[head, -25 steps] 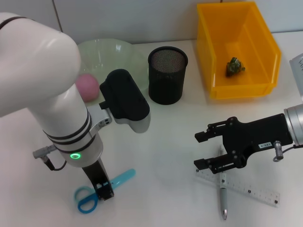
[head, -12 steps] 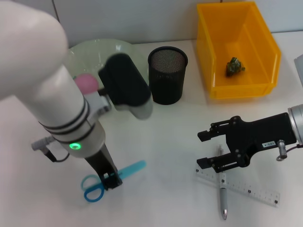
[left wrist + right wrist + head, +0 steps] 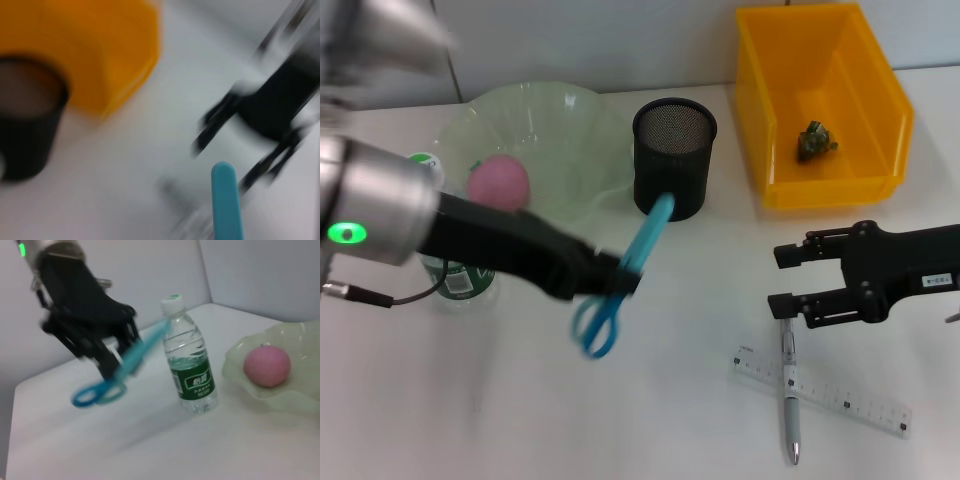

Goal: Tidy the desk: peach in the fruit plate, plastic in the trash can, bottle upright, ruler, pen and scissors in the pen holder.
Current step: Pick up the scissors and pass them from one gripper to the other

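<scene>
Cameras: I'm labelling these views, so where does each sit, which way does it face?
Head: above, looking down at desk; left gripper holding scissors, right gripper open above pen.
Left wrist: faces pen holder, bin; no own fingers visible.
Right wrist: faces bottle, peach.
Shared: scissors appear in all three.

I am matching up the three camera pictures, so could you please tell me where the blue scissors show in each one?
Head view: the scissors hang in the left gripper, in front of the black pen holder.
Left wrist view: only their blade tip shows, low in the picture.
Right wrist view: the scissors are held beside the upright bottle.
Shared landmark: the left gripper holding them; the pen holder shows in the head and left wrist views.
</scene>
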Controlling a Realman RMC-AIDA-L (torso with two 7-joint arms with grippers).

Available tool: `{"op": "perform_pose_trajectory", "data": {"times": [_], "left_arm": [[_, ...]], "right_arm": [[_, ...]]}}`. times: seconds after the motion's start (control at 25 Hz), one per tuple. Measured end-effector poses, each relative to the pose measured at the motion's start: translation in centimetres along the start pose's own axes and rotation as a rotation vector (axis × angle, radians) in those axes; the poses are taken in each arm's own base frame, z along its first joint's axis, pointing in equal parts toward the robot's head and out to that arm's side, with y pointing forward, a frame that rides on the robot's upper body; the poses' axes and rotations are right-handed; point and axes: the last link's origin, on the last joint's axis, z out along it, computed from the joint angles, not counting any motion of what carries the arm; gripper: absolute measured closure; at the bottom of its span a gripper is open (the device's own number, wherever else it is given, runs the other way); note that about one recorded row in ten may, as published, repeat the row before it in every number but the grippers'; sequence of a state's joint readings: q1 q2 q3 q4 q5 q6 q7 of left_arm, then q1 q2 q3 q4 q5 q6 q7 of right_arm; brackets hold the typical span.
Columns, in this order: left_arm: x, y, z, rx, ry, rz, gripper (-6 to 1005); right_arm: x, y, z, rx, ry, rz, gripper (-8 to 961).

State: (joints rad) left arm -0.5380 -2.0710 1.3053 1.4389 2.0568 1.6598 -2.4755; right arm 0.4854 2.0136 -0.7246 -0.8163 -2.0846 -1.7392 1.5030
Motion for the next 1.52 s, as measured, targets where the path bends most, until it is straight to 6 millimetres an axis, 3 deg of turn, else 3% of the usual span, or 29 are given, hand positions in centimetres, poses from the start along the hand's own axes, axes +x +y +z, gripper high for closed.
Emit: {"op": "perform_pose_trajectory", "data": {"times": [0.08,0.16,0.2,0.24,0.36,0.52,0.56,0.88,1.08,1.32,1.4,1.52], "left_arm": [[-0.6,0.0,-0.8,-0.107,0.146,-0.037,756],[-0.6,0.0,-0.8,-0.107,0.146,-0.037,756],[-1.3,0.0,-1.2,-0.19,0.255,-0.063,756],[-2.8,-0.2,-1.1,-0.342,0.481,-0.101,756],[-4.2,-0.6,-0.5,-0.456,0.704,-0.129,755],[-5.4,-1.2,0.3,-0.488,0.876,-0.166,755],[-6.3,-1.8,1.4,-0.461,1.028,-0.2,754],[-6.3,-1.1,3.4,-0.398,1.226,-0.255,753],[-6.1,-0.7,4.6,-0.336,1.302,-0.344,752],[-5.2,-0.4,5.7,-0.287,1.368,-0.464,751],[-4.9,-0.4,5.8,-0.27,1.419,-0.517,751],[-4.8,-0.4,5.9,-0.267,1.435,-0.536,751]], "right_arm": [[0.3,0.1,-0.5,0.006,-0.015,0.045,226],[0.3,0.1,-0.8,0.007,-0.034,0.063,226],[0.3,0.1,-0.8,0.007,-0.034,0.063,226],[0.3,0.2,-0.9,0.008,-0.045,0.069,226],[0.3,0.4,-0.8,0.001,-0.071,0.078,226],[0.4,0.7,-0.5,-0.017,-0.081,0.064,226],[0.3,0.8,-0.3,-0.027,-0.099,0.041,226],[0.6,1.7,0.8,-0.016,-0.193,-0.094,227],[1.1,2.4,1.7,0.024,-0.348,-0.222,227],[1.6,3.4,3.5,0.227,-0.639,-0.458,227],[1.4,3.7,4.9,0.294,-0.696,-0.529,227],[1.2,3.8,5.3,0.305,-0.709,-0.547,227]]}}
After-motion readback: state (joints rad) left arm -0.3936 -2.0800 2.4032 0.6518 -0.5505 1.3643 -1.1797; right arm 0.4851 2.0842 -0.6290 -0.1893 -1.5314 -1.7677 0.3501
